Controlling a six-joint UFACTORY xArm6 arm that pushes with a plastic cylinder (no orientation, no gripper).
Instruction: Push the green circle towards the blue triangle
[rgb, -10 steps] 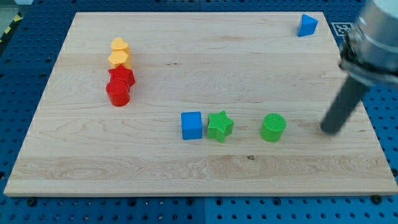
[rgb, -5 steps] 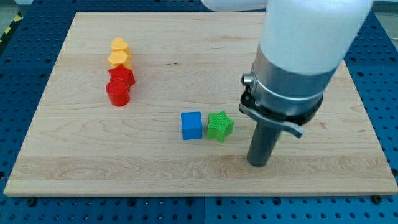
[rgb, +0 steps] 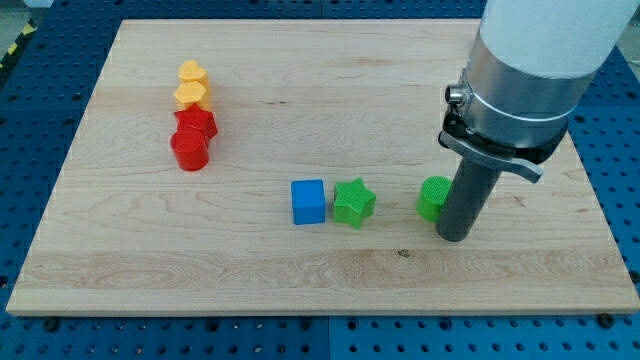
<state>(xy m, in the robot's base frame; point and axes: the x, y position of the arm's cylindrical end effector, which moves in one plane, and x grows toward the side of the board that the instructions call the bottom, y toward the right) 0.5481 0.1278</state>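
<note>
The green circle (rgb: 432, 198) sits right of centre on the wooden board, partly hidden behind my rod. My tip (rgb: 453, 238) rests on the board just below and to the right of the green circle, close against it. The blue triangle is hidden behind the arm at the view's top right.
A green star (rgb: 353, 202) and a blue cube (rgb: 308, 201) lie left of the green circle. Two red blocks (rgb: 190, 148) and two yellow blocks (rgb: 190, 86) form a column at the view's left. The board's right edge (rgb: 590, 200) is near the arm.
The arm swung from the right edge to the bottom left, covering the green circle, then moved right a little. The green circle shows again.
</note>
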